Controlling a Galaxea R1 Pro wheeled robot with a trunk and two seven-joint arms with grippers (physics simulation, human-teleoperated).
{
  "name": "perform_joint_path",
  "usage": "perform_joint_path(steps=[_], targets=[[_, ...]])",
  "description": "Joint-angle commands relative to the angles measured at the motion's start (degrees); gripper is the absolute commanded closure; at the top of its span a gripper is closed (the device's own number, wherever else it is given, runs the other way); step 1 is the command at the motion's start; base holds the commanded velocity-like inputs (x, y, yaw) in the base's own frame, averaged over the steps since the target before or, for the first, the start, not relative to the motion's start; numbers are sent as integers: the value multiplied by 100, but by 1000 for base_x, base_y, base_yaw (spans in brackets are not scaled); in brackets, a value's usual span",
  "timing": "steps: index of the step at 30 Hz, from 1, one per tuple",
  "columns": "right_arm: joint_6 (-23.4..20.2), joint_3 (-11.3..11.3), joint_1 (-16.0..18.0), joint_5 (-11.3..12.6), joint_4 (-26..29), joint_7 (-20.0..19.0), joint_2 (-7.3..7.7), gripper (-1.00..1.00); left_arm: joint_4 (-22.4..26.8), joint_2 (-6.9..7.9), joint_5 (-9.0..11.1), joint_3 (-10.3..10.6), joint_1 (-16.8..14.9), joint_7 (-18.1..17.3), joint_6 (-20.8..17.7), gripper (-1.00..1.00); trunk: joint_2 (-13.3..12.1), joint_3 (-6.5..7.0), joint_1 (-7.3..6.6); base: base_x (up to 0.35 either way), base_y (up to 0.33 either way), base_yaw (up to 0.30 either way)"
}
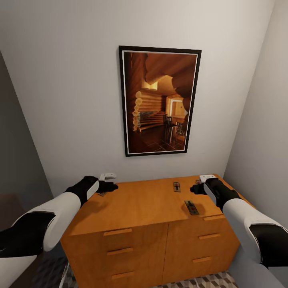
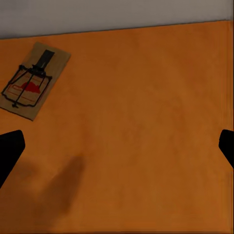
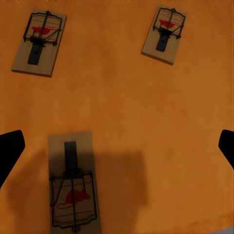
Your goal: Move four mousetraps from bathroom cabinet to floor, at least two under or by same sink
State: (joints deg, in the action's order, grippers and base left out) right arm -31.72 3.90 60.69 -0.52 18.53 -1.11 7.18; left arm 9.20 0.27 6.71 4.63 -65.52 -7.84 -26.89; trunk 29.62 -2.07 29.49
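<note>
Orange-brown wood fills the lower half of the room: the cabinet (image 1: 140, 208) stands against a pale wall, and both white-and-black arms reach forward over its top from either side. On the left, the arm stretches in at the cabinet's back left corner, its forearm nearly level, and the left gripper (image 1: 113, 186) hovers just above the wood with its dark fingers (image 2: 9, 151) spread wide apart, holding nothing. One mousetrap (image 2: 34, 80) lies flat on the top ahead of that open claw, near the wall edge, not touching either finger. On the right, the arm comes in over the back right corner, and the right gripper (image 1: 197, 189) hangs above the top with its jaws likewise released and empty. From its wrist camera three traps show on the bare wood: a trap (image 3: 73, 187) lying between the finger lines and closest to the claw, another trap (image 3: 40, 43) farther off to one side, and a third trap (image 3: 165, 34) farther off to the other. From the head view two of these are plain, one toward the back (image 1: 177, 186) and one nearer the front edge (image 1: 191, 207). Slim bar handles cross the drawer fronts (image 1: 118, 251). A black-framed picture (image 1: 159, 100) of a log interior hangs above, and a strip of cube-patterned bathroom floor (image 1: 212, 282) shows at the cabinet's foot.
</note>
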Motion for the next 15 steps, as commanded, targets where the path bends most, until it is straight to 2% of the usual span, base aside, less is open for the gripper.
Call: perform_joint_path(steps=[1, 15], targets=[[-34, 39, 4, -7, 13, -10, 7, -100, -13, -19, 51, 50, -4, 1, -26, -100, 11, -12, 3, 0, 0, 0], [-93, 36, 4, -9, 40, -10, 19, -100, -88, -113, 34, 55, -4, 1, -11, -100, 11, -12, 3, 0, 0, 0]])
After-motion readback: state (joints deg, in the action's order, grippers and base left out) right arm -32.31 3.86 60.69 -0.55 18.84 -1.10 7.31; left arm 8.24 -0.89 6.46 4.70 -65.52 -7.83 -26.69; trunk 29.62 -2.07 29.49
